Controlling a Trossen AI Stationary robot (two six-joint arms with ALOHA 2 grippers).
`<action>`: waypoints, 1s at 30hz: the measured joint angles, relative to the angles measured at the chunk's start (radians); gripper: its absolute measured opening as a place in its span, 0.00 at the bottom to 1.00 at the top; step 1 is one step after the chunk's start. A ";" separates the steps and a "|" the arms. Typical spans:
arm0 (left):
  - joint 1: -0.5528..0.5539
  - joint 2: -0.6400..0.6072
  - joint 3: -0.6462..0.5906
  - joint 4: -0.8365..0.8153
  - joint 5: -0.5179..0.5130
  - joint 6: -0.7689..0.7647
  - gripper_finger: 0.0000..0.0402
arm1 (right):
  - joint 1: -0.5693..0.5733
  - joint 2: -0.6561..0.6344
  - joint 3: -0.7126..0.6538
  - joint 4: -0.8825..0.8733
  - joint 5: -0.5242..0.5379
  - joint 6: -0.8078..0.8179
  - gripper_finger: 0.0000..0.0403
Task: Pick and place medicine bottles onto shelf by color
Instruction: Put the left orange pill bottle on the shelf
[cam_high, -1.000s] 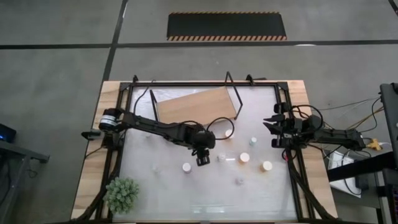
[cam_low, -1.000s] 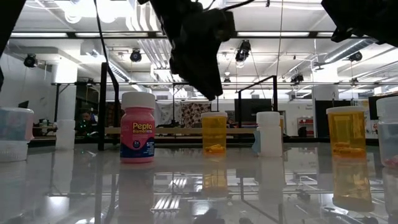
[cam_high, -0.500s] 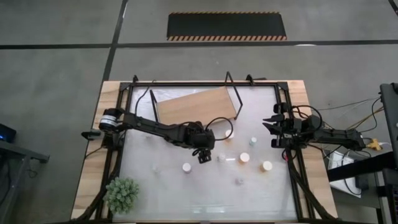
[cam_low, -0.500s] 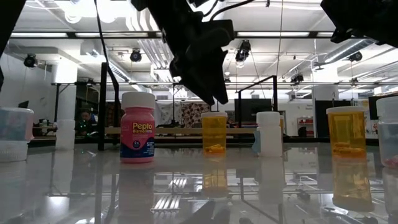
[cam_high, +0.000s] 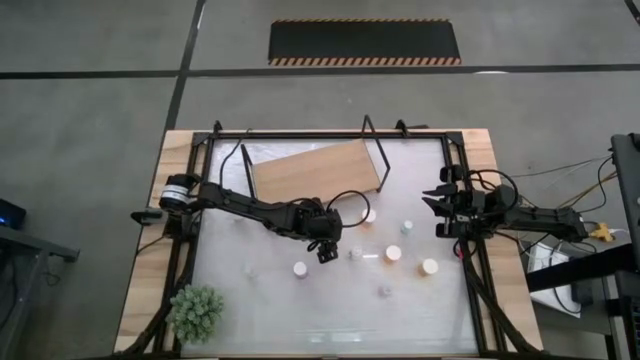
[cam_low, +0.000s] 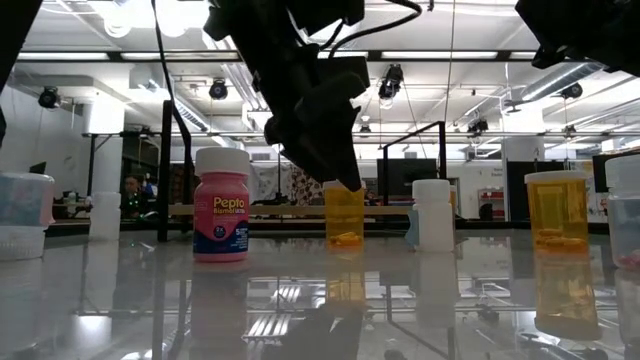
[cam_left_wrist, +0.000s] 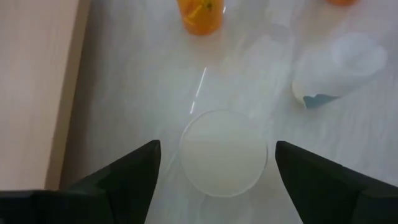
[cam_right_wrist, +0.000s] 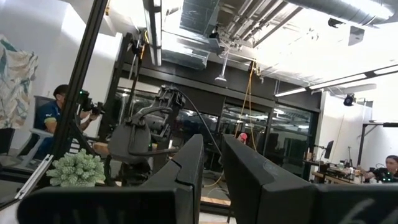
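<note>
Above the table, the left gripper (cam_high: 326, 250) spreads wide near the shelf (cam_high: 318, 171); the right gripper (cam_high: 437, 214) waits nearly shut at the edge. At tabletop level, a pink "Pepto" bottle (cam_low: 221, 205) stands upright (cap up). From the left wrist, a white cap (cam_left_wrist: 223, 152) sits between fingers (cam_left_wrist: 124, 177).

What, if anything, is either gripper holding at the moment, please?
Nothing: the left gripper hangs open above a white bottle cap, and the right gripper is empty.

from my left wrist feed the white cap (cam_left_wrist: 224, 152) hides its bottle's body, so i can't tell its colour. an orange bottle (cam_left_wrist: 200, 12) is cut off at the edge. from above, the bottle bodies are too small to sort.
</note>
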 joint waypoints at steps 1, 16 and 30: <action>0.000 0.000 -0.001 0.000 0.000 -0.001 0.74 | 0.000 0.000 0.000 0.000 0.000 -0.001 0.13; 0.000 0.000 -0.008 0.001 0.001 -0.003 0.64 | 0.000 0.000 0.000 0.000 0.000 -0.021 0.13; 0.000 0.000 -0.009 0.001 0.001 -0.003 0.46 | 0.000 0.000 0.000 0.000 0.000 -0.026 0.13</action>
